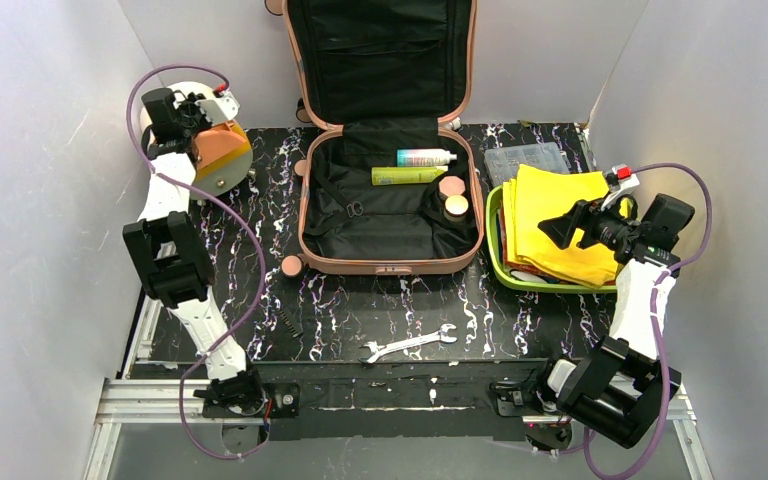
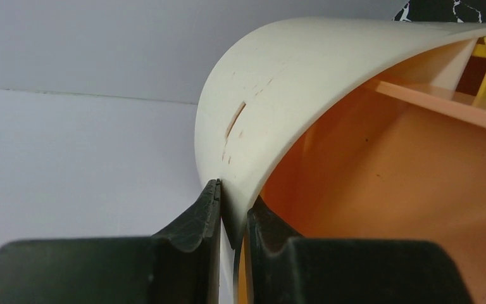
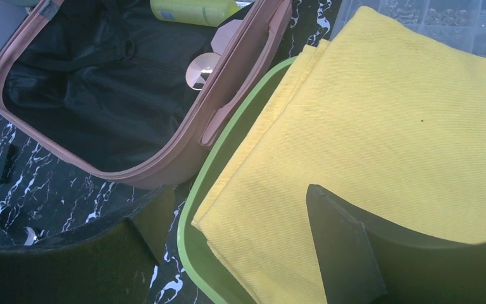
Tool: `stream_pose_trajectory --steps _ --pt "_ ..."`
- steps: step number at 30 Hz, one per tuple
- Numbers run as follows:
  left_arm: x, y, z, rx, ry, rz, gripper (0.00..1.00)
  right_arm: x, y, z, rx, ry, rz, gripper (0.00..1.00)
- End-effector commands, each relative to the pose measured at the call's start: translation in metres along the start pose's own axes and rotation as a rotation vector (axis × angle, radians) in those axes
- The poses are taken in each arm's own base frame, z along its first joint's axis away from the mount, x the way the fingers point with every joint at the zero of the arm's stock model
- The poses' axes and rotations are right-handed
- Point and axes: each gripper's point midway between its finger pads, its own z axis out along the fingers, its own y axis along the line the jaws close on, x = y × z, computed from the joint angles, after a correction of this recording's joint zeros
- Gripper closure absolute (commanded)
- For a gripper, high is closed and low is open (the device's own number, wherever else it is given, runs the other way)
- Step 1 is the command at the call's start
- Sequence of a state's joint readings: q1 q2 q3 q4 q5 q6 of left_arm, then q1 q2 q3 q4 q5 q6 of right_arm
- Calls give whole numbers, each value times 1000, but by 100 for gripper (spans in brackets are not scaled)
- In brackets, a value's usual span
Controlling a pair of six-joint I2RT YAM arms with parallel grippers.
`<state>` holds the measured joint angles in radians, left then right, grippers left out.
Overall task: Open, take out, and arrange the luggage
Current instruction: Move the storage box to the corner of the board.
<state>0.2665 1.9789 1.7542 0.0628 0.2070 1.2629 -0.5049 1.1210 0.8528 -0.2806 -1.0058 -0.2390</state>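
Note:
The luggage (image 1: 390, 266) lies open at the middle back, salmon-pink with black lining, its lid standing up against the wall. Inside are a spray can (image 1: 426, 157), a lime-green bottle (image 1: 408, 176) and two pink round caps (image 1: 452, 186). My left gripper (image 2: 234, 209) is shut on the thin cream rim of the round cream-and-orange box (image 2: 278, 82) at the back left (image 1: 222, 150). My right gripper (image 3: 237, 190) hangs open over the near left corner of the folded yellow cloth (image 3: 380, 126), with nothing between its fingers. The luggage wall (image 3: 164, 164) is just left of it.
The yellow cloths lie in a lime-green tray (image 1: 500, 270) right of the luggage, with a clear parts organizer (image 1: 526, 160) behind it. A pink round piece (image 1: 292, 265) sits by the luggage's front left corner. A wrench (image 1: 408, 344) lies near the front edge.

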Motion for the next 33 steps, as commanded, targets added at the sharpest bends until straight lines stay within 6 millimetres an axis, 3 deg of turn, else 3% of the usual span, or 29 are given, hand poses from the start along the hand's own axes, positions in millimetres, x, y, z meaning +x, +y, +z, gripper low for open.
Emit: stream_pose_trajectory --steps 1,17,21,30,31,33 --pt "-36 -5 -26 51 -60 -150 100 -5 0 -1 -14 -24 -22 15" --pt "-101 -2 -65 11 -119 -166 100 -7 1 -1 -18 -28 -16 14" --pt "-108 -2 -76 3 -68 -188 100 -8 1 -1 -18 -29 -17 14" --pt "-105 -29 -104 36 43 -185 100 -8 3 -2 -29 -33 -18 14" --pt "-115 -39 -107 56 37 -173 100 -9 4 -2 -30 -33 -17 14" --pt "-113 -48 -112 66 53 -168 100 -9 5 -2 -33 -34 -19 14"
